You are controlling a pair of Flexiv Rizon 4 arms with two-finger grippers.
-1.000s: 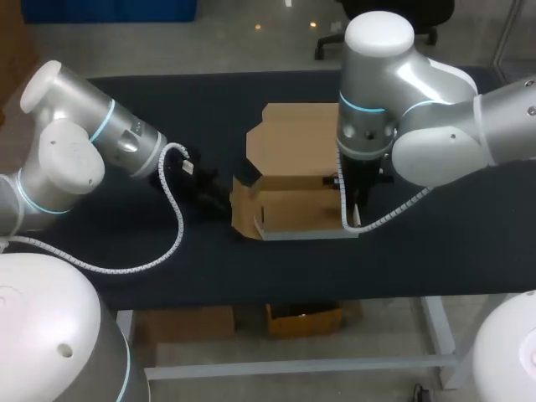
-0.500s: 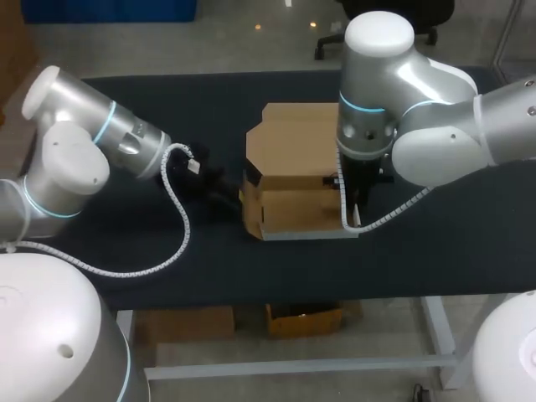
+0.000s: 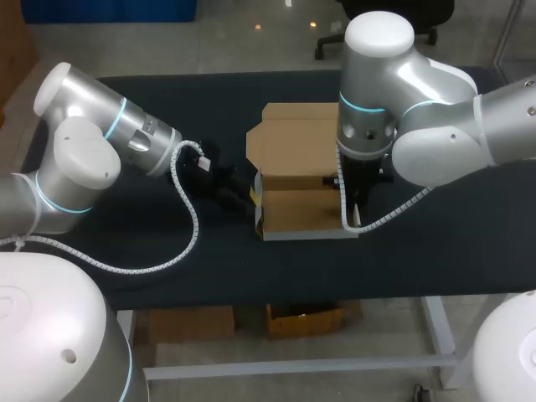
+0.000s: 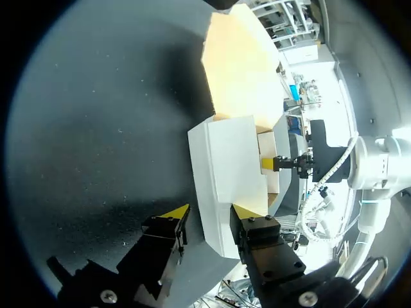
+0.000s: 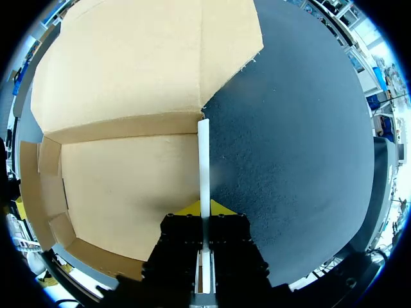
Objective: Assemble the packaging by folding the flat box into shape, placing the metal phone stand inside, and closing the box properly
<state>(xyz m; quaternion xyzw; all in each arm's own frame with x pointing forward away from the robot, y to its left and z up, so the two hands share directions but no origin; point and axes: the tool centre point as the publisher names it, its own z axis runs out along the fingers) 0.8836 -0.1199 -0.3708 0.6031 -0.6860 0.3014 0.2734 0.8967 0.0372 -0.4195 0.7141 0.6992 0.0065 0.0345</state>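
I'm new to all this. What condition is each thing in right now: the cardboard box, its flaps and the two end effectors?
Box: partly folded, walls up, top open, nothing visible inside.
Lid: open, folded back.
Side flap: raised nearly upright.
Left end effector: open, tips at the side flap.
Right end effector: shut on the right wall of the box.

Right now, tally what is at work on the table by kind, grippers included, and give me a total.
Cardboard box: 1
Grippers: 2 (left gripper, right gripper)
Total: 3
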